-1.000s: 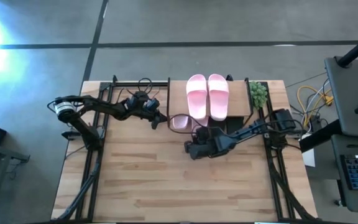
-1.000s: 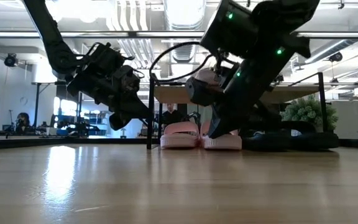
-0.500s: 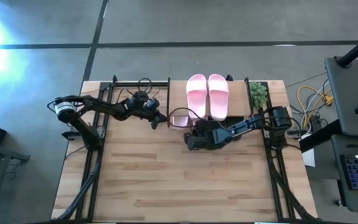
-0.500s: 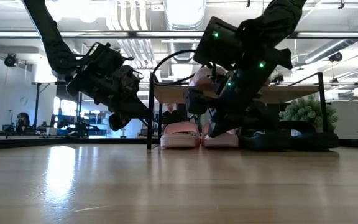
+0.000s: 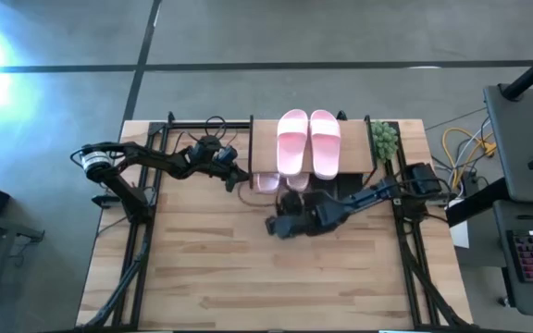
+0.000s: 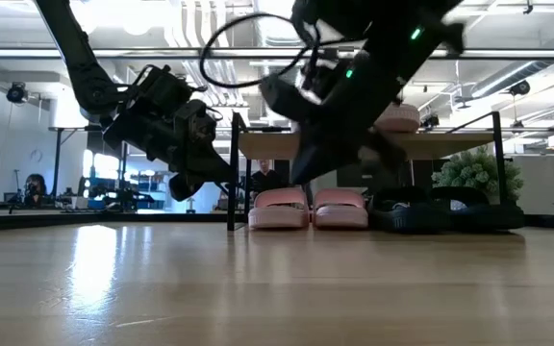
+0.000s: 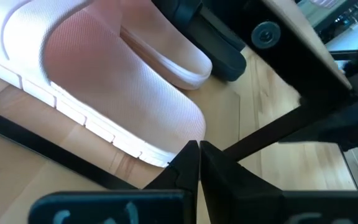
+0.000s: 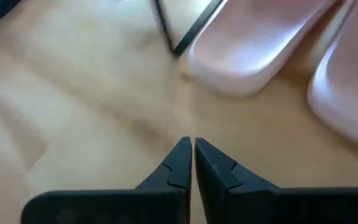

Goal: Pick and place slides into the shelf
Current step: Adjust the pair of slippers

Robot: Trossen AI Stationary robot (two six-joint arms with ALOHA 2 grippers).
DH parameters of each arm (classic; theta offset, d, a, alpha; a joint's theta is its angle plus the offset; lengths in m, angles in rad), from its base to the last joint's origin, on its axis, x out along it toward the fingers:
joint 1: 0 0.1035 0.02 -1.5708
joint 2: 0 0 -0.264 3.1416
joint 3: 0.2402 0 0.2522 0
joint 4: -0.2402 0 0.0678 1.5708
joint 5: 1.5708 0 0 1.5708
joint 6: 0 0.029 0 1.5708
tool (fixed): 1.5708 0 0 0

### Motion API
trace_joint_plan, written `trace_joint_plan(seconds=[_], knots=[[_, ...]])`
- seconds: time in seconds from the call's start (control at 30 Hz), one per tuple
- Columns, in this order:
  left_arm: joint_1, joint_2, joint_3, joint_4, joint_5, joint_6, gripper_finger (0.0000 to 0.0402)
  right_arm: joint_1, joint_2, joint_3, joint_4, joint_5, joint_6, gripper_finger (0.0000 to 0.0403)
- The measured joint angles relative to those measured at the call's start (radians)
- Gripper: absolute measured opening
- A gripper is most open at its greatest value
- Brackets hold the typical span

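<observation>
The shelf (image 5: 265,139) stands at the table's far edge, with two pink slides (image 5: 308,143) side by side on its top board. Two more pink slides (image 6: 279,209) (image 6: 340,209) lie flat on the table under it, and two black slides (image 6: 412,216) lie to their right. My right gripper (image 8: 193,146) is shut and hovers over bare table just in front of the lower pink slides (image 8: 253,50). My left gripper (image 7: 197,149) is shut and sits low beside the shelf's left front leg, at the sole edge of the left lower pink slide (image 7: 104,99). My left gripper's shut fingertips (image 7: 188,155) sit right at the sole edge (image 7: 160,155) of the left lower pink slide, coming in level from the table's left. I cannot tell whether they touch it. The slide lies flat on the table.
A small green plant (image 5: 384,139) stands at the shelf's right end. Black frame rails run along both table sides (image 5: 146,213) (image 5: 405,231). The thin shelf leg (image 6: 231,173) stands between my left gripper and the lower slides. Bare wood fills the near half of the table (image 5: 266,277).
My right gripper moved a little toward the far edge, shut and empty, then drew back toward the near edge and rose. The right lower pink slide lies flat beside the other pink one under the shelf.
</observation>
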Motion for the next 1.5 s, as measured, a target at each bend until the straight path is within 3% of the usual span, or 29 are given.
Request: trace_joint_plan(seconds=[0.13, 0.3, 0.43, 0.73, 1.23, 1.5], knots=[[0.0, 0.0, 0.0, 0.012, -0.002, 0.0, 0.0, 0.085, -0.018, 0.047, -0.219, 0.002, 0.161, 0.0013], [-0.001, 0.0, 0.0, 0.032, -0.003, 0.0, 0.0, 0.199, -0.017, 0.051, -0.624, 0.025, 0.643, 0.0013], [0.0, 0.0, 0.0, 0.032, -0.003, 0.0, 0.0, 0.236, -0.038, -0.028, -0.613, -0.039, 0.791, 0.0013], [0.0, 0.0, -0.001, 0.031, -0.004, 0.0, 0.0, 0.151, -0.057, -0.173, -0.482, -0.055, 0.756, 0.0013], [0.0, 0.0, -0.002, 0.029, -0.004, -0.005, 0.0, -0.043, -0.079, -0.219, -0.413, -0.002, 0.503, 0.0013], [0.0, 0.0, -0.002, 0.029, -0.005, -0.005, 0.0, -0.061, -0.079, -0.18, -0.389, 0.028, 0.416, 0.0013]])
